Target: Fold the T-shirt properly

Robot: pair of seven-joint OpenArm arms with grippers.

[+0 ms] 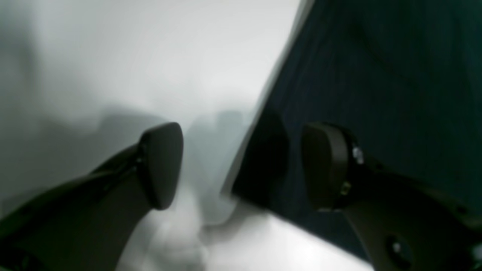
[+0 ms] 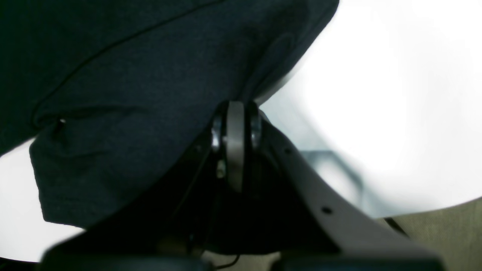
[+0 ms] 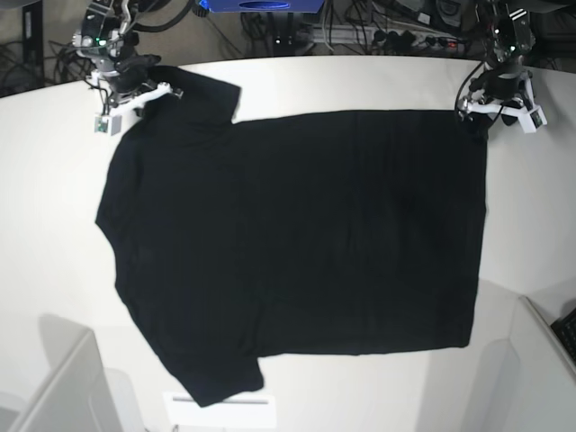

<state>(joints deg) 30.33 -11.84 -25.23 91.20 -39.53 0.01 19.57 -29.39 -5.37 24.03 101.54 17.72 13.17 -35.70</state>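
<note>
- Left jaws [image 1: 241,165] fill the left wrist view, spread wide and gripping nothing; the hem corner of the T-shirt [image 1: 376,75] sits right between the pads, just off the right-hand one
- Right jaws [image 2: 235,109] look clamped tight on a fold of dark cloth near the sleeve
- From the base view the T-shirt [image 3: 297,243] lies flat on the white tabletop [image 3: 54,270], plain black side up, long axis running side to side, one arm at each far corner
- Only the base view shows the whole layout; only the wrist views show who's actually gripping
- My guess: the left arm is closest to that hem corner, so it regrasps next
</note>
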